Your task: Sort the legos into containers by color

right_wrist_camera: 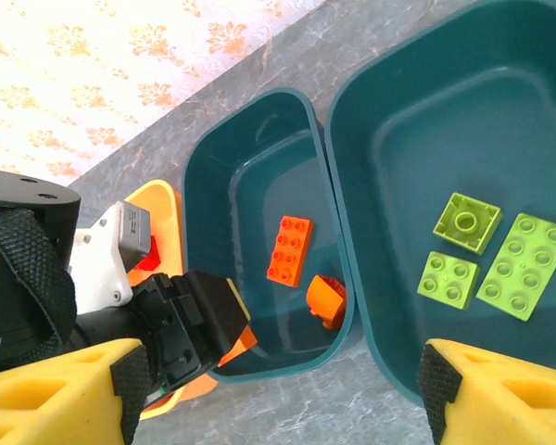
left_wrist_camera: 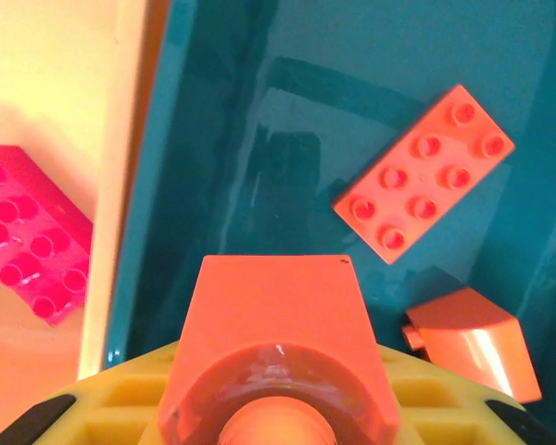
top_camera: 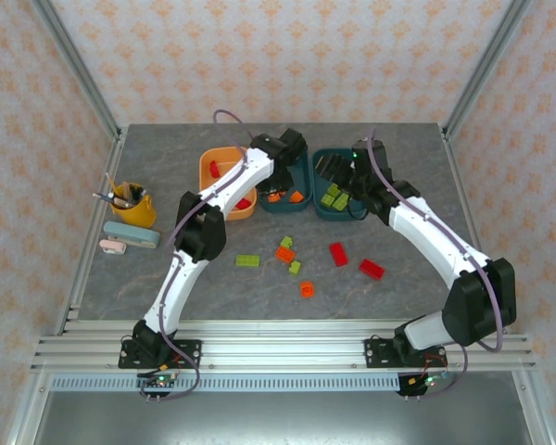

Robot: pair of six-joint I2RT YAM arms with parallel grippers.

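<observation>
Closest to us, in the left wrist view, is the orange brick, pinched narrowly in the left gripper and hanging over the middle teal tub. On that tub's floor lie a flat orange piece and a sloped orange piece, so we judge this the right bin. To do the drop well, we would keep clear of the light orange tub, whose wall stands just beside the brick with a red brick inside. We would open only once the brick sits fully over teal, low enough not to bounce out. The right gripper hangs wide and empty above the right teal tub, which holds three green bricks. Seven more bricks lie scattered on the grey stone-patterned table, well apart from the tubs. A yellow cup of tools stands at the left, and patterned wallpaper and metal rails close the space in.
</observation>
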